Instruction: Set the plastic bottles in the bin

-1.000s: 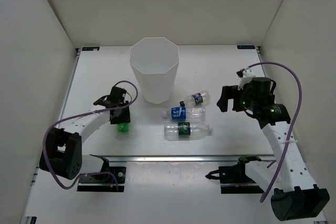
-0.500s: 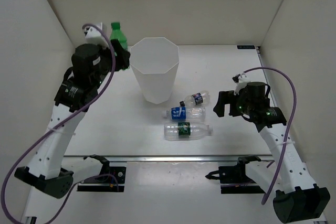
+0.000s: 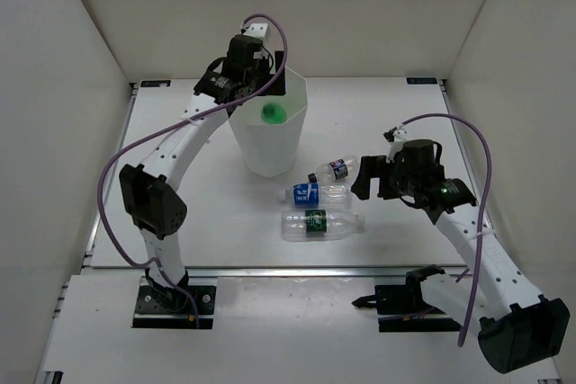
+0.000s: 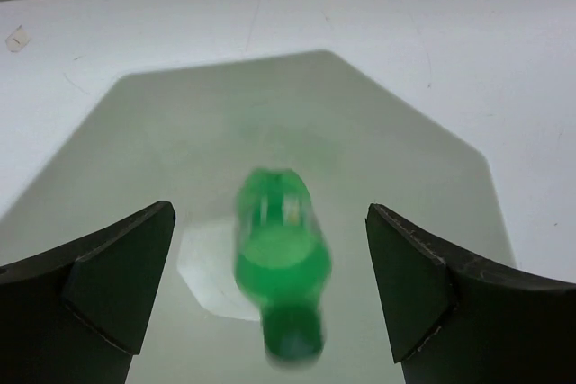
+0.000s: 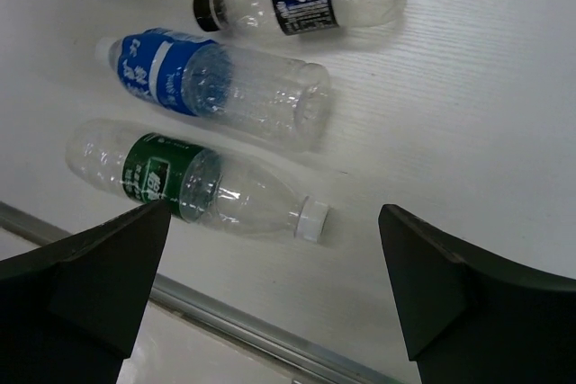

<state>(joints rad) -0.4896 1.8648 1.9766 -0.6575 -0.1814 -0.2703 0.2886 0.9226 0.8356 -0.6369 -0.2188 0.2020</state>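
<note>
A green plastic bottle (image 3: 273, 112) is in mid-fall inside the white faceted bin (image 3: 266, 156), blurred in the left wrist view (image 4: 281, 258), cap toward the camera. My left gripper (image 3: 259, 85) hangs open over the bin's mouth (image 4: 405, 159), its jaws wide apart on either side of the bottle and clear of it. Three clear bottles lie on the table right of the bin: one with a dark blue label (image 3: 333, 169), one with a light blue label (image 3: 317, 192), one with a dark green label (image 3: 319, 223). My right gripper (image 3: 364, 177) hovers open just right of them, holding nothing.
A metal rail (image 5: 252, 325) runs along the table's near edge, close to the green-labelled bottle (image 5: 198, 186). White walls enclose the table on three sides. The arm bases (image 3: 171, 299) stand at the front.
My left arm has lifted the green bottle from the table to above the bin and opened; the bottle now drops free. My right gripper has drifted left toward the lying bottles.
</note>
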